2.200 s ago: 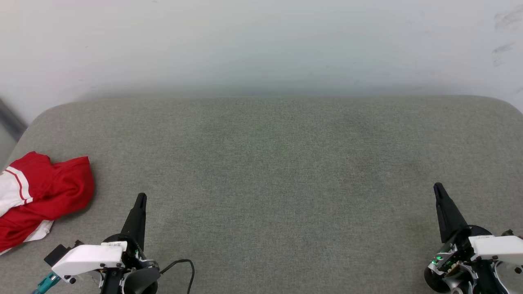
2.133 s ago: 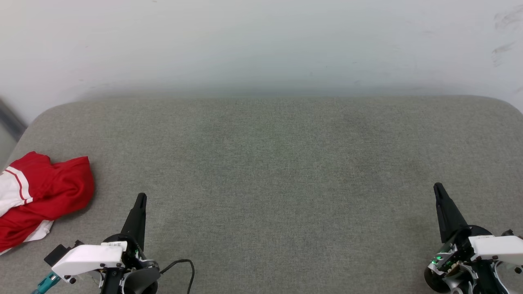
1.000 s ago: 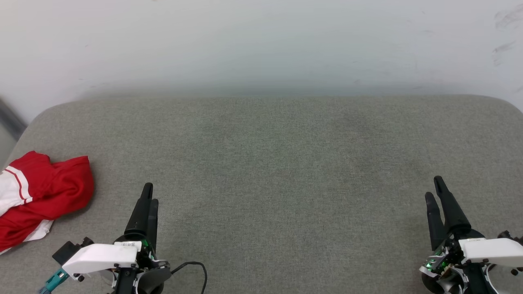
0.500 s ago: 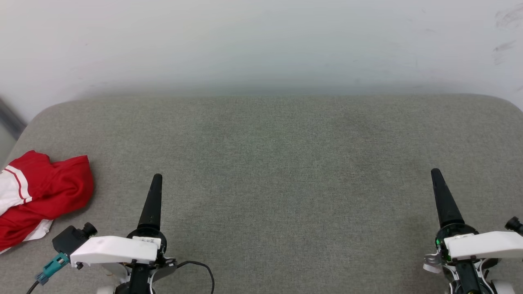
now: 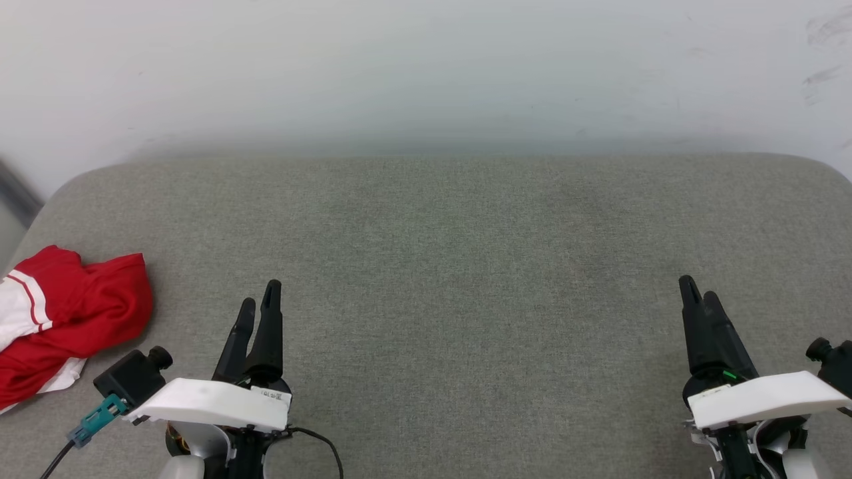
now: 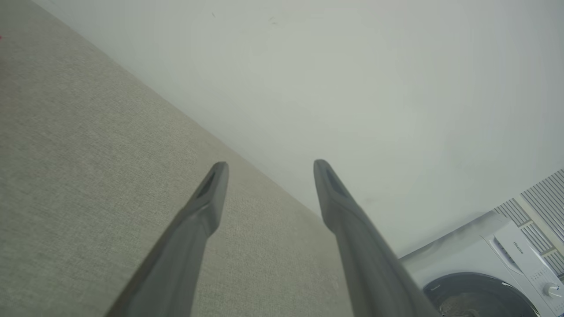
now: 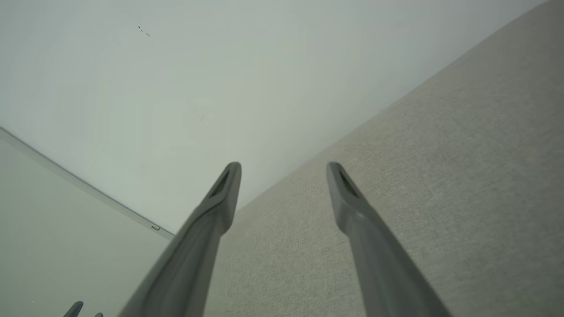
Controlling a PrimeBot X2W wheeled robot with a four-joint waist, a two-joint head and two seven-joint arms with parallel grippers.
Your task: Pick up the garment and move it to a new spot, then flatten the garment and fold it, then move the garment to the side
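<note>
While crumpled red garment [image 5: 86, 313] rests on woven cushion [image 5: 432, 266], left fingers [image 6: 207, 207], right fingers [image 7: 222, 198] apart.

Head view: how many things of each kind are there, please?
Red and white garment: 1
Pairs of jaws: 2, left gripper and right gripper, both open
Big gray cushion: 1
Total: 4

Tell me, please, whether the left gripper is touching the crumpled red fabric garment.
Apart. The head view shows bare grey cushion between the left gripper and the crumpled red garment.
</note>
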